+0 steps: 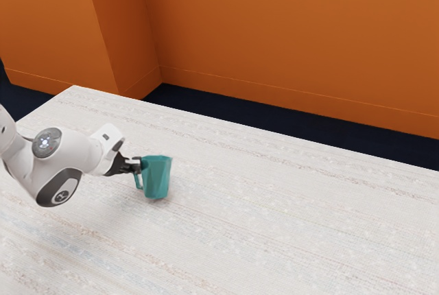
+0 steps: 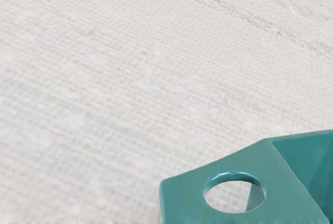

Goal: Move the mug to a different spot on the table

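Smooth, matte orange walls (image 1: 288, 27) fill the upper part of the exterior view and meet in a jutting corner at the exterior view's upper left. A strip of dark navy floor (image 1: 309, 127) runs along their base.

Below them lies a broad table (image 1: 288, 226). Its top is pale, off-white and woven-looking, with fine straight streaks like bleached wood grain. In the wrist view the same surface (image 2: 104, 78) shows a close linen-like weave with faint tan and blue threads.

The robot arm (image 1: 62, 161) comes in from the exterior view's left. It is made of rounded, glossy white shells with grey joint caps, one carrying a small blue light.

The mug (image 1: 158, 175) is held well in from the table's edge on the exterior view's left, just beside the end of the arm. It is teal, glossy and faceted, with flat angular sides that narrow toward the base, and it leans slightly. A soft shadow lies under it. In the wrist view the mug (image 2: 270, 182) sits just under the hand, its flat panels meeting at crisp edges.

The black gripper (image 1: 135, 165) meets the mug at its rim on the handle side. It is clamped on the mug.

The handle (image 1: 139, 182) is a thick teal slab (image 2: 192, 198) pierced by a round hole.
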You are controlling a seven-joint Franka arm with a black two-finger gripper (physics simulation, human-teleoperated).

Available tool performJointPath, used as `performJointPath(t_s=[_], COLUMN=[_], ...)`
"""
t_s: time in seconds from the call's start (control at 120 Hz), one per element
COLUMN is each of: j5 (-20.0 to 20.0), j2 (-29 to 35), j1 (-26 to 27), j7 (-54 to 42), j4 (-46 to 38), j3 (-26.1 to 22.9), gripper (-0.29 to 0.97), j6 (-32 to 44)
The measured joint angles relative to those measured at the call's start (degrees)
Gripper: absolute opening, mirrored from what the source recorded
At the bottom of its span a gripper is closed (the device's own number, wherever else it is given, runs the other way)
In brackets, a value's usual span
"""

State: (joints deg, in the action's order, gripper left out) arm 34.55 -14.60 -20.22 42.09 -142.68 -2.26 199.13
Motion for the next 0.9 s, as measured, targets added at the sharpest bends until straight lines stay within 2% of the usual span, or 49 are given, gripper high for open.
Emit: performJointPath(t_s=[0.3,0.425,0.65,0.767,0.9], j5=[0.36,0.39,0.44,0.39,0.41], j2=[-0.86,-0.89,-0.56,2.24,6.64], j1=[0.09,0.28,1.15,1.38,1.32], j7=[0.01,0.06,0.33,0.34,0.35], j4=[0.01,0.02,-0.83,-3.09,-6.09], j3=[0.25,0.24,0.21,0.24,0.24], gripper=[-0.11,-0.06,0.38,0.51,0.59], j6=[-0.33,-0.65,-2.28,-3.77,-6.05])
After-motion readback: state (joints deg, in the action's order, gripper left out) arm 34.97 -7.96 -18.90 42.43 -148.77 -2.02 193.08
